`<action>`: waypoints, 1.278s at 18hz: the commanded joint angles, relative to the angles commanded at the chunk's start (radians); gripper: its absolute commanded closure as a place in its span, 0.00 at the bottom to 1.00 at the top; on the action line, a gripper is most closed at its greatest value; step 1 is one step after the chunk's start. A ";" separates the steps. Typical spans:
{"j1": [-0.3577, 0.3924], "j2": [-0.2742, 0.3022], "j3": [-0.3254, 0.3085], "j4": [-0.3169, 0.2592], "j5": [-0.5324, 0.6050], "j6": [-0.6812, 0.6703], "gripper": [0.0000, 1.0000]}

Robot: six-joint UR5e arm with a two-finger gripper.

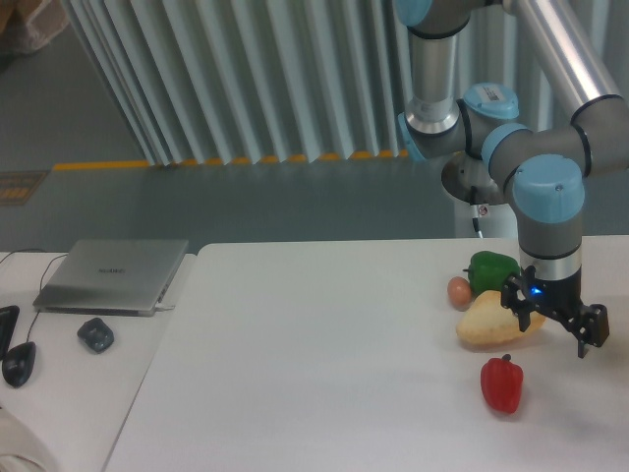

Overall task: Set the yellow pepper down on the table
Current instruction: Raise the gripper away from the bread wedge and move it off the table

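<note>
My gripper (555,332) hangs well above the right side of the white table (314,374), pointing down, its two black fingers spread wide apart with nothing visible between them. The left finger (523,317) shows against the right end of a pale yellow wedge-shaped bread-like item (489,324) lying on the table. No yellow pepper shows in this view; it is hidden or out of view. A red pepper (502,383) stands on the table just in front and to the left of the gripper.
A green pepper (491,267) and a small brown round item (459,290) lie behind the wedge. On the adjoining desk at left are a closed laptop (113,275), a dark grey mouse (95,334) and a black mouse (18,362).
</note>
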 joint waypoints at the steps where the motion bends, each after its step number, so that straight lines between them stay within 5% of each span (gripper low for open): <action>1: 0.000 0.002 -0.002 0.002 0.000 0.002 0.00; 13: 0.028 0.014 -0.002 0.035 0.006 -0.006 0.00; 16: 0.026 0.014 -0.030 0.093 0.024 -0.024 0.00; 18: 0.026 0.011 -0.022 0.100 0.107 0.024 0.00; 23: 0.104 0.035 -0.006 0.055 0.077 0.259 0.00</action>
